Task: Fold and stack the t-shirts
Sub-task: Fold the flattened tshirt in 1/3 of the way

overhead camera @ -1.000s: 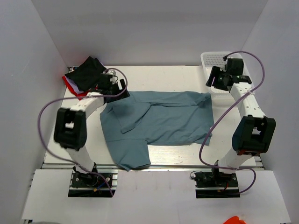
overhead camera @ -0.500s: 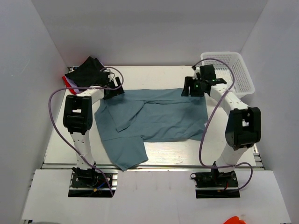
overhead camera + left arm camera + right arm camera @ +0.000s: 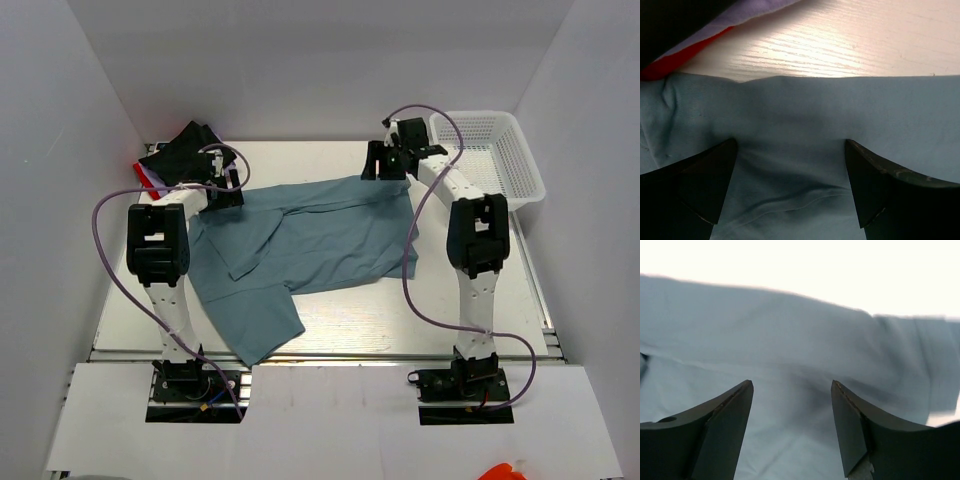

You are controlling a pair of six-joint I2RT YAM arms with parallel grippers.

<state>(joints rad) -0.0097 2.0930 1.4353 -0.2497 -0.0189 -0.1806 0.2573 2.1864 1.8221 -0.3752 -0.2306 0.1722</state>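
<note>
The dusty blue-teal t-shirt (image 3: 310, 245) lies spread across the table, one sleeve hanging toward the near edge. My left gripper (image 3: 228, 190) is open at its far left edge; in the left wrist view its wide-spread jaws (image 3: 790, 142) straddle wrinkled blue cloth (image 3: 800, 115). The right gripper (image 3: 386, 166) is open above the shirt's far right corner, with blue cloth (image 3: 790, 340) below its jaws (image 3: 791, 385). A folded black t-shirt (image 3: 183, 150) tops a stack with red and lavender ones (image 3: 148, 180) at the far left. The red edge (image 3: 660, 70) shows beside the blue cloth.
A white mesh basket (image 3: 495, 150) stands at the far right corner. White walls close in the table on the left, back and right. Purple cables loop off both arms. Bare wooden tabletop (image 3: 400, 310) shows in front of the shirt.
The right arm has swung left from the basket to the shirt's far right corner. The left gripper has moved slightly left, and the whole shirt has shifted left and turned.
</note>
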